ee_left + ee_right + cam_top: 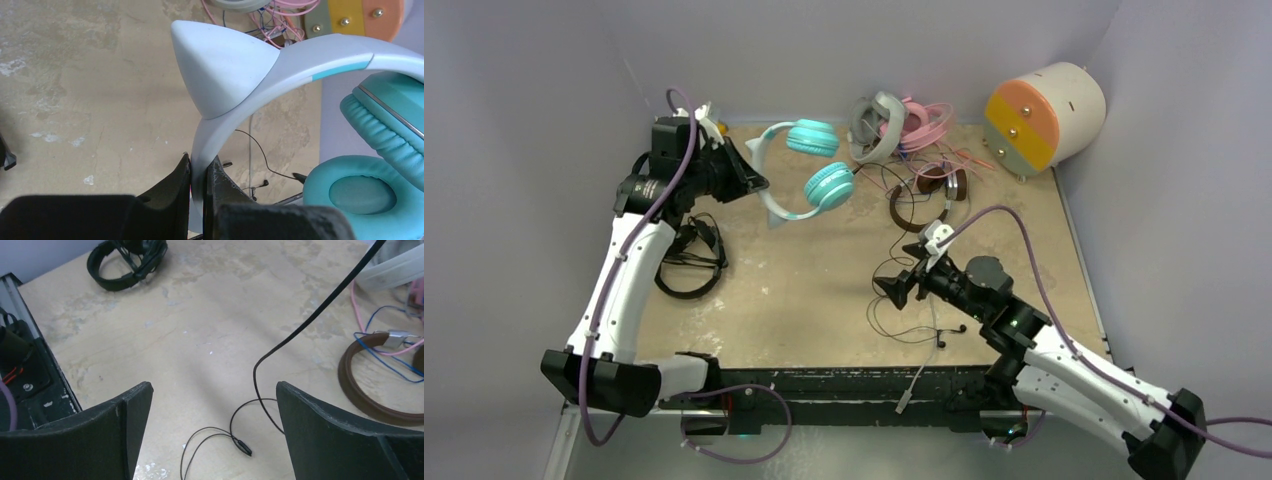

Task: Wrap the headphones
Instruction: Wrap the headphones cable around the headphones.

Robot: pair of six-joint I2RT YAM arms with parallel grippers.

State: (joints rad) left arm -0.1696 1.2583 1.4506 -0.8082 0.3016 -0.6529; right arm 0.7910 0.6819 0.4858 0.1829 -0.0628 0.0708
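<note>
1. Step in hand, by judgement: gathering the cable of the teal-and-white headphones (pixel 812 170), seen in the upper middle of the top view.
2. Left pincer (pixel 200 182) clamped narrow on the white headband (pixel 206 150), just below the cat ear (pixel 220 70).
3. Right pincer (pixel 212 405) spread wide and holding nothing, above the thin black cable (pixel 257 372) that hangs down to the table (pixel 200 315).
4. Next, probably: lower, close on the cable, then wind it around the headband without catching the loose loops.
5. Table beige and worn, with plain grey walls (pixel 874 50) around.
6. Scattered on it: black pair (pixel 689 265) at left, brown pair (pixel 360 395), pink pair (pixel 924 122), grey pair (pixel 874 130), cream cylinder (pixel 1064 100) at upper right.
</note>
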